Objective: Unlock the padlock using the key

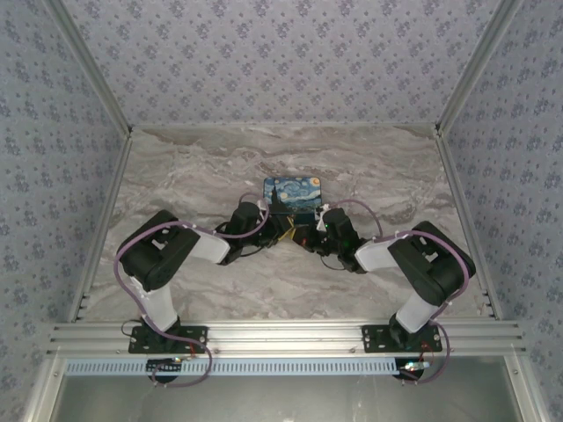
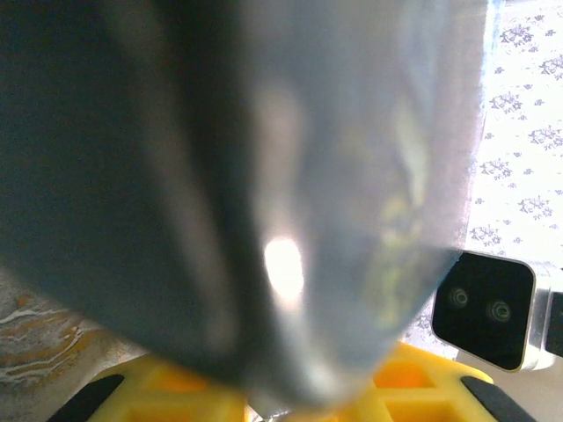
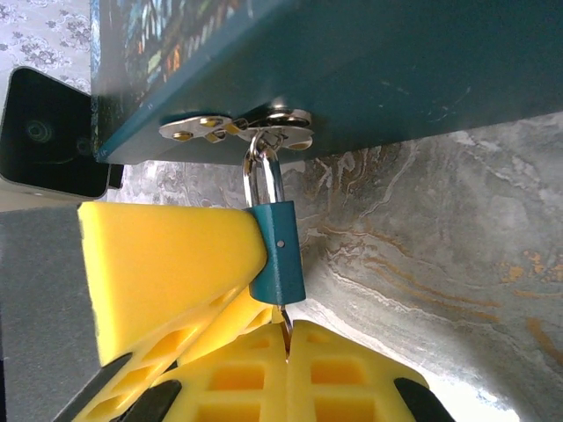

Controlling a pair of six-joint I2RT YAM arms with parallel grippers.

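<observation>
The small blue padlock [image 3: 277, 255] hangs by its metal shackle [image 3: 264, 176] from the hasp [image 3: 237, 127] of the painted box [image 3: 369, 61]. My right gripper [image 3: 288, 338] is shut on the key [image 3: 286, 323], a dark sliver whose tip sits at the padlock's bottom end. The left gripper's yellow fingers [image 3: 167, 264] come in from the left; one touches the padlock's side and the other runs behind its lower end. Whether they clamp it is unclear. Both grippers meet below the box [image 1: 293, 195] in the top view. The left wrist view is blurred, with my left gripper [image 2: 281, 400] at the bottom.
The box stands on the marble table [image 1: 193, 167], enclosed by patterned walls [image 1: 53, 132]. The left wrist camera [image 3: 44, 132] sits close on the left of the box, and the right wrist camera [image 2: 484, 308] shows opposite. Both arms crowd the box's near side.
</observation>
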